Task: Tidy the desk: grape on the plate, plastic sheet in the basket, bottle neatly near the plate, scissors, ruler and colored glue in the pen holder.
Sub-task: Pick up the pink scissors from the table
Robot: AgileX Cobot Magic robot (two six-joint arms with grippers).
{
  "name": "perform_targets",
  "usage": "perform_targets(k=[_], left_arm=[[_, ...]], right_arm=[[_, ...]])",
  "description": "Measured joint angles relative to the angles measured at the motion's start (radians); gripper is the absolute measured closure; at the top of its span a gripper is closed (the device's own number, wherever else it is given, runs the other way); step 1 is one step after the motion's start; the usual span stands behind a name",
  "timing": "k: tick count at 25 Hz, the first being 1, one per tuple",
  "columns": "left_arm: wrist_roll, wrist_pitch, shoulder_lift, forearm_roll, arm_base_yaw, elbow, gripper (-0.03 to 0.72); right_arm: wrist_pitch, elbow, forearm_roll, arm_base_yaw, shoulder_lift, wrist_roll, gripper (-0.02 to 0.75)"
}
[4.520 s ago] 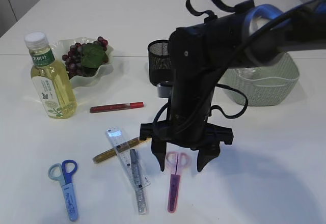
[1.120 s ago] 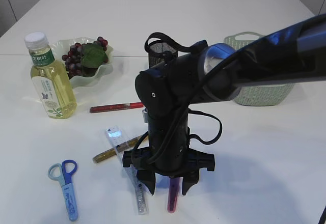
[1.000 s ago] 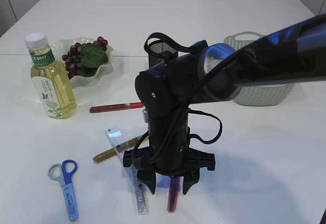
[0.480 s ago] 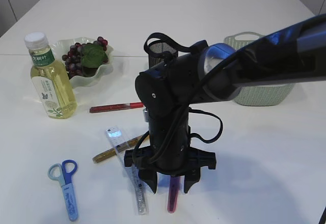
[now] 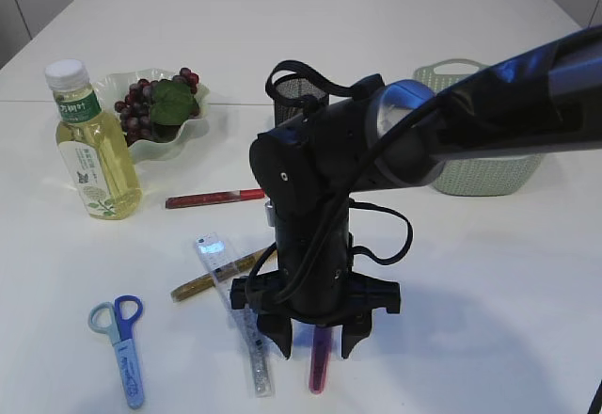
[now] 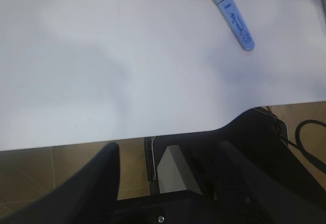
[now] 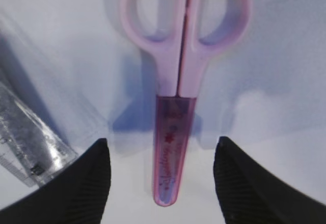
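Observation:
My right gripper is open and low over the table, its fingers either side of the pink scissors. In the right wrist view the scissors lie closed between the fingertips, untouched. The clear ruler lies just left, over a silver glue stick. A gold glue stick and a red one lie further left. The blue scissors also show in the left wrist view. My left gripper is open over the table's front edge. I cannot make out the plastic sheet.
The yellow bottle stands at the left beside the plate holding the grapes. The black mesh pen holder stands behind my right arm. The green basket is at the right.
Since 4.5 s ago my right arm has swung left and forward and dropped lower over the pink scissors. Over the last second it has hardly moved.

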Motion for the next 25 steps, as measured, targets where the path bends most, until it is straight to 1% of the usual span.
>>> perform_targets(k=[13, 25], left_arm=[[0.0, 0.0, 0.0, 0.0, 0.0, 0.0, 0.256], [0.0, 0.0, 0.0, 0.0, 0.0, 0.0, 0.256]], right_arm=[[0.027, 0.0, -0.043, -0.008, 0.0, 0.031, 0.242], [0.013, 0.0, -0.043, -0.026, 0.0, 0.041, 0.242]])
